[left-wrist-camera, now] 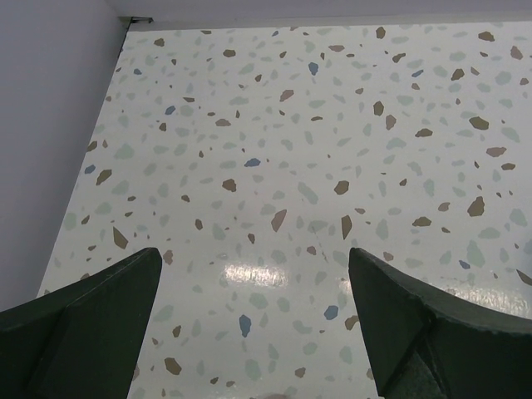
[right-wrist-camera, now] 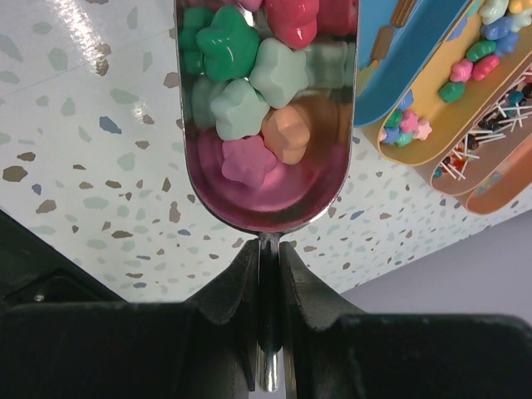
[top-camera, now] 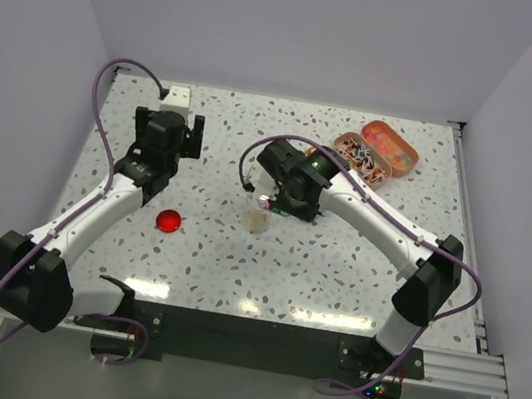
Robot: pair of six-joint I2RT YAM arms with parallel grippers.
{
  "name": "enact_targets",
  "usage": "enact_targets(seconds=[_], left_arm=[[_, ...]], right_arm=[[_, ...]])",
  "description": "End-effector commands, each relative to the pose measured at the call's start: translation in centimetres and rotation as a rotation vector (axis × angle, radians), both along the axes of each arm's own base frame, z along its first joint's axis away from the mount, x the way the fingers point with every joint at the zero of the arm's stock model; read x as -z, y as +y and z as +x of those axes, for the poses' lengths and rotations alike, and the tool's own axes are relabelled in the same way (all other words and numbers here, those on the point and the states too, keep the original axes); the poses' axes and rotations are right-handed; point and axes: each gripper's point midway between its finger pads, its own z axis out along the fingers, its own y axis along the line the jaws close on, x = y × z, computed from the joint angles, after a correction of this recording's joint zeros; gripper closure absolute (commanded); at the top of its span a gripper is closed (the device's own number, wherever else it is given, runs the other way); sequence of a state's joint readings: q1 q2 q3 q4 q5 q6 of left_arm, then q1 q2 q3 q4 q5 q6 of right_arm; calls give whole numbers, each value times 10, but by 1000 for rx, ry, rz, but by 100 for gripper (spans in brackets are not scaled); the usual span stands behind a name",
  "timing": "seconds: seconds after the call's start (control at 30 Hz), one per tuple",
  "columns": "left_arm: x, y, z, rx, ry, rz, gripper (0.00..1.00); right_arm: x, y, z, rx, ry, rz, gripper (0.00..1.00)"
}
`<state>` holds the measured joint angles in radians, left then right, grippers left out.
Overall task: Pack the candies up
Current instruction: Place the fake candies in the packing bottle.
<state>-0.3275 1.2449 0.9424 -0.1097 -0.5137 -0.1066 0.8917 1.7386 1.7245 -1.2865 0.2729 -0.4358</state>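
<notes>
We see the speckled table [top-camera: 235, 266] filling the top view, with the left arm [top-camera: 108, 205] reaching toward its far left and the right arm [top-camera: 384, 223] bent in toward the middle. At the far right lie several oval tins [top-camera: 412, 162] side by side, one with mixed bright sweets and another with dark and white pieces. The right wrist view shows the edges of more than 2 trays there, though we cannot tell how many. Near the centre stands a small clear container [top-camera: 257, 222], just beside the right gripper [top-camera: 268, 201] in the top view. We cannot tell whether the gripper's load hangs over it. A round red thing [top-camera: 168, 221] lies alone on the table, close to the left forearm. The left gripper [left-wrist-camera: 253, 262] hangs over bare table with its 2 dark fingers [left-wrist-camera: 91, 324] spread wide, holding and touching nothing. In its wrist view, the right gripper [right-wrist-camera: 268, 262] has its fingers [right-wrist-camera: 229, 295] pinched nearly together on the thin handle of a silver scoop [right-wrist-camera: 266, 204]. The scoop's bowl points away from the wrist. The candies [right-wrist-camera: 241, 104] nearest us are star-shaped pieces in green, mint, pink, orange and red, heaped in that bowl. More of them sit in the tins.
</notes>
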Motion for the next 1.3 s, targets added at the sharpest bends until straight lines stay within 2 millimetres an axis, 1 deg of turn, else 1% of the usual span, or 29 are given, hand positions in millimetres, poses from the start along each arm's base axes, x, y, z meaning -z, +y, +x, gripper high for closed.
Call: enact_targets(seconds=[0.0, 0.3, 0.53, 0.67, 1.27], left_arm=[[-16, 5, 4, -16, -65, 8, 0], [-13, 5, 6, -15, -54, 10, 0], [-9, 3, 7, -10, -44, 12, 0], [-7, 2, 8, -6, -40, 11, 0], [-4, 1, 8, 3, -30, 16, 0]], right_arm=[[-15, -3, 5, 10, -65, -31, 100], [-19, -5, 6, -1, -105, -70, 100], [-16, -7, 3, -13, -111, -115, 100], [-18, -10, 4, -15, -130, -138, 100], [-17, -10, 2, -48, -170, -223, 100]])
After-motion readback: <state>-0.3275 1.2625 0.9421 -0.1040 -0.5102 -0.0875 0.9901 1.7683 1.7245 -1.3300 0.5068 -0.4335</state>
